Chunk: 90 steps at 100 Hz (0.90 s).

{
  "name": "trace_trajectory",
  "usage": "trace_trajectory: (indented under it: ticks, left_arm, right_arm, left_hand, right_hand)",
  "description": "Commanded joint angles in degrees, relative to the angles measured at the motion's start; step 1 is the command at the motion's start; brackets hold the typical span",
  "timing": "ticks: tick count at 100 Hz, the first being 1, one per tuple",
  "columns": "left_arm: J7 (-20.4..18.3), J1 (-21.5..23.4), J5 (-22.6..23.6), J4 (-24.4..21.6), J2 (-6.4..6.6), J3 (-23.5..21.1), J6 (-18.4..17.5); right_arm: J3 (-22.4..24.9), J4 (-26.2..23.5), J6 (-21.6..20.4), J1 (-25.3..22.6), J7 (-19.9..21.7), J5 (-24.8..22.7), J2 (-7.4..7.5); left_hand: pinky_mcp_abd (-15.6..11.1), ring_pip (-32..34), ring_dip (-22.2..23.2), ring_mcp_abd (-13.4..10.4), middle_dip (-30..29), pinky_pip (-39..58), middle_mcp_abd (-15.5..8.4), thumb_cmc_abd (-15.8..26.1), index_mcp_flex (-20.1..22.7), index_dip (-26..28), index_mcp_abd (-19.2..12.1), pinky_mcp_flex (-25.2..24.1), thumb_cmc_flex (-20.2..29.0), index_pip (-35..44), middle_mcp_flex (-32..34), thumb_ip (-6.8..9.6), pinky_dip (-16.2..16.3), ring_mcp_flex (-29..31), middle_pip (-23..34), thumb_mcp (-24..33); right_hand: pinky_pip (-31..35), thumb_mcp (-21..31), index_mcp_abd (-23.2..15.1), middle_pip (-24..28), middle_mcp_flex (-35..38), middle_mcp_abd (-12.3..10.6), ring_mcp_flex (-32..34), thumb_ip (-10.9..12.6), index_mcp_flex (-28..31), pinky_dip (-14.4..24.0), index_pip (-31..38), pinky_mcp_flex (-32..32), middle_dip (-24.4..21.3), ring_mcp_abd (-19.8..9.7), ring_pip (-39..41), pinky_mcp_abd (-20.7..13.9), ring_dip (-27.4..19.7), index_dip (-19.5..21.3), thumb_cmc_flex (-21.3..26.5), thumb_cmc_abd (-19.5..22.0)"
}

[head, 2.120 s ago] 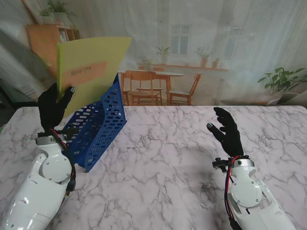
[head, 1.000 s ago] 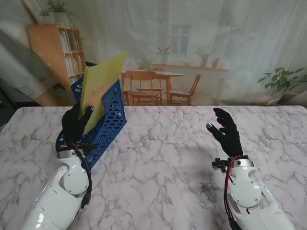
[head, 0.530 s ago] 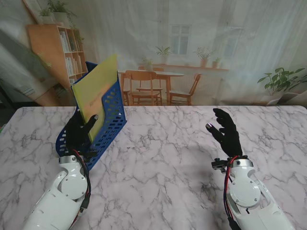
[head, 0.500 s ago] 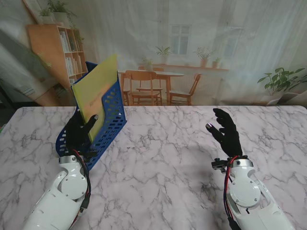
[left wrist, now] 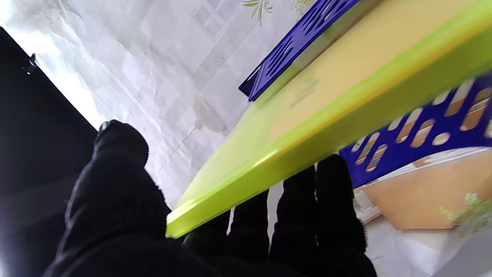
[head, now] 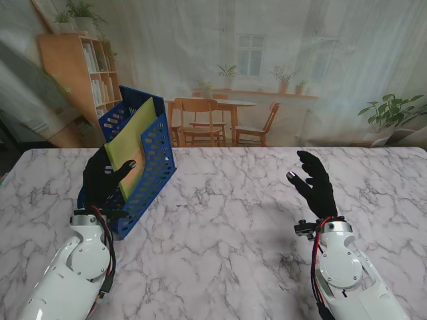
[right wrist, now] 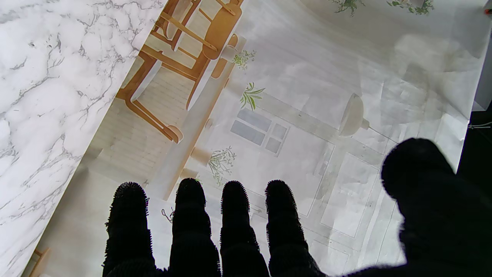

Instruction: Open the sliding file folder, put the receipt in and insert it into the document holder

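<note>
Nearest to me, both white forearms came up from the bottom corners of the stand cam, L arm on the left, R arm on the right. R hand hung over the marble table, palm turned inward, fingers spread & straight, thumb out wide, nothing in it, clearly open. Wrist cam on that side showed only the four black fingertips, the thumb, a strip of marble & the printed backdrop w/ chairs beyond. Over on the L, the L hand had let go of the yellow-green file folder: thumb clear of one face, the other fingers by the opposite face, near the folder's near lower corner, per the L wrist cam. Folder itself sat down inside the blue perforated document holder, tilted w/ the holder's slope, its upper part sticking out past the blue walls. An orange-ish label patch showed on the folder face, text too small to read. Receipt: couldn't make it out anywhere, can't tell if it was inside. Holder stood on the table at the far L, just ahead of the L wrist, well apart from the R hand. Farther back, the table edge met the backdrop print: bookshelf at L, wooden chairs & table at centre, plant at R.
</note>
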Motion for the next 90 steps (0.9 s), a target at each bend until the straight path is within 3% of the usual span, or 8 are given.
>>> trace_trajectory:
  ticks: [1, 22, 35, 52, 54, 56, 77, 90]
  left_arm:
    - [-1.9, -0.2, 0.0, -2.3, 0.76, -1.0, -0.8]
    - [-7.8, 0.0, 0.2, -9.2, 1.93, -5.4, -3.2]
    - [-13.0, 0.3, -1.5, -14.5, 2.77, -7.1, -3.8]
    - [-20.6, 1.1, -4.7, -21.8, 4.12, -7.4, -3.3]
    - [-21.3, 1.2, -4.9, -22.6, 4.27, -7.2, -3.1]
    - [-22.0, 1.3, -5.0, -23.3, 4.42, -7.1, -2.9]
    - [-29.4, 2.1, -10.4, -29.0, 5.65, -2.6, 0.4]
    - [-32.5, 1.2, -13.5, -29.2, 5.99, 2.8, 4.4]
  right_arm:
    - [-0.1, 0.2, 0.2, 0.0, 0.1, -0.2, -0.13]
    - [0.0, 0.3, 0.1, 0.1, 0.5, -0.2, -0.03]
    - [0.0, 0.1, 0.1, 0.2, 0.9, -0.4, 0.10]
    - [0.0, -0.5, 0.1, 0.3, 1.6, -0.3, 0.26]
    - [0.0, -0.5, 0.0, 0.3, 1.7, -0.4, 0.29]
    - [-0.1, -0.6, 0.0, 0.4, 1.8, -0.5, 0.33]
    - [-0.4, -1.2, -0.5, 0.8, 2.4, -1.6, 0.61]
    - [-0.6, -1.6, -0.8, 0.9, 2.8, -2.5, 0.83]
  left_hand:
    - [-1.9, -2.2, 0.0, 0.3, -0.5, -2.0, -0.3, 0.1, -1.8, -0.5, 0.1, -1.7, -0.4, -1.5, -2.6, 0.31, 0.9, -2.4, -1.0, -0.6]
    - [-0.6, -3.1, 0.3, 1.1, -0.7, -4.6, -0.6, 1.6, -1.2, -0.3, -0.7, -5.1, 0.1, -2.4, -3.8, 0.50, 0.4, -5.7, -1.1, -0.7]
    - [2.9, -6.0, 0.7, 0.4, -1.1, -10.1, -1.1, 3.3, -0.3, 0.5, -1.9, -9.5, 0.8, -3.2, -4.7, 0.75, -1.3, -8.9, -1.7, -0.9]
    - [5.3, -9.6, 0.4, 0.1, -1.9, -16.2, -1.1, 5.9, 1.2, 1.3, -2.6, -13.3, 1.2, -4.4, -6.2, 1.07, -3.1, -11.7, -3.4, -1.0]
    - [5.7, -10.3, 0.3, 0.1, -2.0, -17.6, -1.1, 6.3, 1.4, 1.5, -2.8, -13.6, 1.2, -4.7, -6.4, 1.14, -3.3, -12.1, -3.7, -1.1]
    - [6.0, -10.6, 0.3, 0.1, -2.0, -18.2, -1.1, 6.7, 1.6, 1.6, -2.8, -14.0, 1.2, -4.8, -6.5, 1.19, -3.3, -12.4, -3.9, -1.0]
    - [8.1, -12.8, 0.1, 0.5, -1.7, -22.6, -0.1, 10.8, 1.1, 2.2, -3.4, -14.5, 3.5, -7.1, -7.2, 1.65, -3.0, -13.5, -5.8, -0.7]
    - [8.1, -12.9, 0.5, 1.4, -1.3, -22.6, 0.4, 13.0, 0.4, 2.6, -3.5, -11.4, 12.7, -8.6, -8.1, 3.47, -1.7, -13.0, -6.8, 1.8]
  right_hand:
    - [-0.1, 0.9, -0.7, -0.8, -1.8, -1.2, -1.4, -0.8, -1.6, -0.8, 0.7, -1.0, -0.6, -2.6, -0.4, -3.3, -0.8, -0.8, -2.3, 1.6]
    - [-0.9, 0.3, -1.2, -1.0, -1.8, -1.5, -1.5, -0.6, -1.1, -0.6, 0.7, -1.5, -0.6, -3.0, -0.7, -3.3, -0.7, -0.7, -2.2, 1.9]
    - [-1.9, -0.4, -2.0, -1.2, -1.8, -1.8, -1.7, -0.5, -0.6, -0.2, 0.6, -2.0, -0.7, -3.5, -1.1, -3.8, -0.7, -0.6, -2.3, 2.5]
    - [-4.5, -2.0, -2.9, -1.6, -1.7, -2.1, -1.9, -0.1, 0.5, 1.8, 0.2, -2.2, -0.8, -3.5, -1.9, -4.1, -0.4, -0.2, -1.9, 3.1]
    - [-7.0, -2.9, -3.0, -1.7, -1.7, -2.2, -1.9, 0.3, 0.7, 5.0, -0.3, -1.8, -0.8, -3.4, -2.4, -4.1, 0.1, 0.3, -1.5, 3.4]
    - [-7.7, -3.1, -3.2, -1.7, -1.7, -2.2, -1.9, 0.3, 1.0, 5.8, -0.4, -1.7, -0.8, -3.4, -2.5, -4.2, 0.1, 0.5, -1.4, 3.4]
    - [-9.5, -3.8, -4.4, -2.5, -1.6, -3.7, -1.8, 0.4, 2.4, 6.7, -1.0, -1.6, -1.1, -2.5, -3.6, -3.9, -0.2, 0.4, -1.6, 3.2]
    - [-11.9, -4.6, -5.1, -3.2, -1.4, -4.2, -1.6, 0.6, 3.1, 8.3, -1.8, -1.0, -1.3, -2.4, -4.8, -3.8, -0.3, 0.5, -1.4, 2.8]
